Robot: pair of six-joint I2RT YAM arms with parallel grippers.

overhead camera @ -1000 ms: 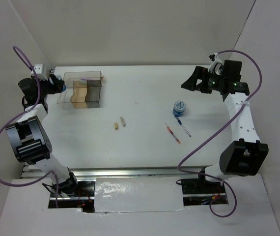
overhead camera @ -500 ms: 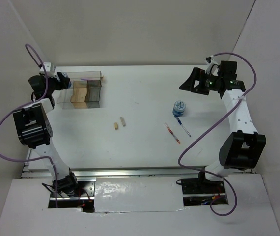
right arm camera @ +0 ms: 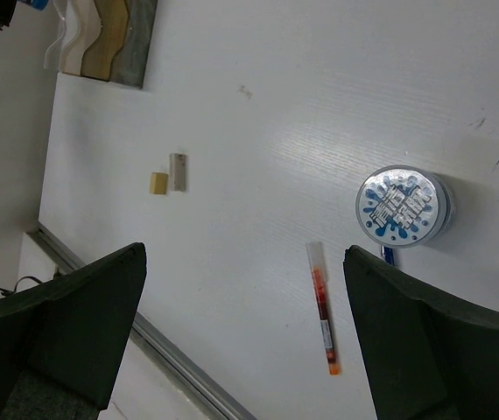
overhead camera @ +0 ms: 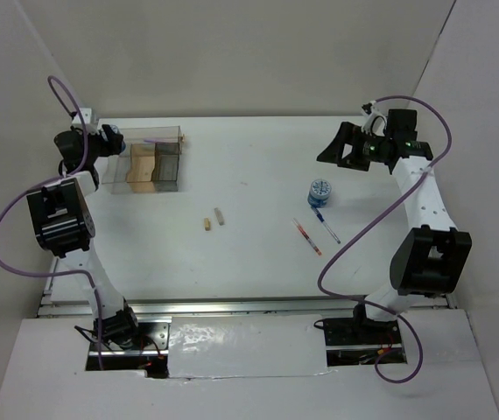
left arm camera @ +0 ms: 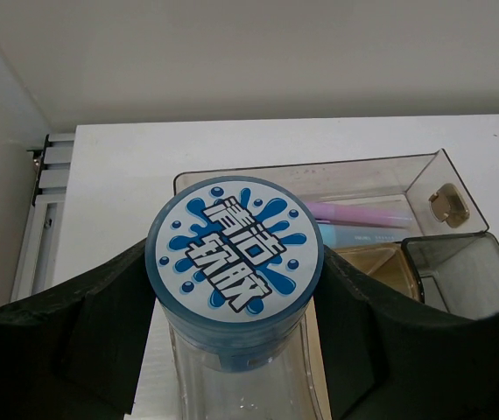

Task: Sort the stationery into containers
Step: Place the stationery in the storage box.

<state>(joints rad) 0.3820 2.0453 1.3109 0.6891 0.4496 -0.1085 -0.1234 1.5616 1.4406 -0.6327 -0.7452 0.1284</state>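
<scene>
At far left, the left gripper [left arm camera: 232, 297] pinches the sides of a blue tub [left arm camera: 235, 255]: rigid, light, probably slick; the right gripper [right arm camera: 249, 332] gapes empty.

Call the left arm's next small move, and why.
Probably ease the round blue tub over a free compartment of the organiser and lower it before opening. The left fingers clamp the tub at the organiser's left end, apparently not yet inside any compartment. The long clear section already holds a pale-blue bar.
</scene>
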